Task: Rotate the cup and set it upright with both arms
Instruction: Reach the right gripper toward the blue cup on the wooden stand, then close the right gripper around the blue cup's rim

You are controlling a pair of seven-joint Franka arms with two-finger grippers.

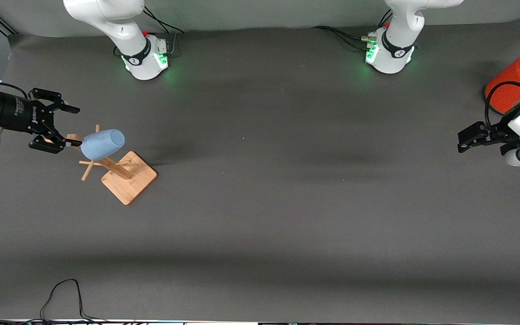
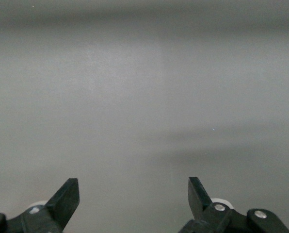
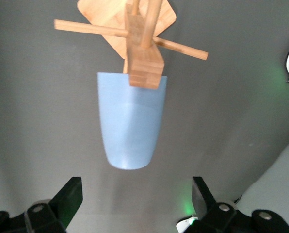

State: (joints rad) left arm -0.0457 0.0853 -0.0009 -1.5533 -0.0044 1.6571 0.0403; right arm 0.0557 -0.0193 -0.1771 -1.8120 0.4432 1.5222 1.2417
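The cup (image 1: 102, 144) hangs upside down on a peg of the wooden rack (image 1: 124, 174), at the right arm's end of the table. It is tilted, its closed base (image 3: 130, 164) pointing up and away from the rack's post, its rim down against the post where the pegs cross. Its long axis runs along that peg, and in the right wrist view it stretches lengthwise up the picture, with the base the part closest to the fingers.

The right gripper (image 1: 63, 125) hovers just beside the cup, aimed at it mostly downward, fingers spread wide and holding nothing. From the front, one fingertip (image 1: 74, 142) sits right at the cup's edge, and I can't say whether it touches. The other fingertip (image 1: 72, 109) stands well clear of the cup. In the wrist view the cup's base lies ahead of the two fingers and between their lines, a little toward one of them. So I'd judge the grip needs a short push forward along the cup's axis until the fingers straddle the body, then a pull back off the peg.

The left gripper (image 1: 467, 137) waits well apart at the other end of the table, near the red can (image 1: 510, 85), fingers likewise spread, only bare table (image 2: 144, 97) before them. The right arm is plainly the nearer one.
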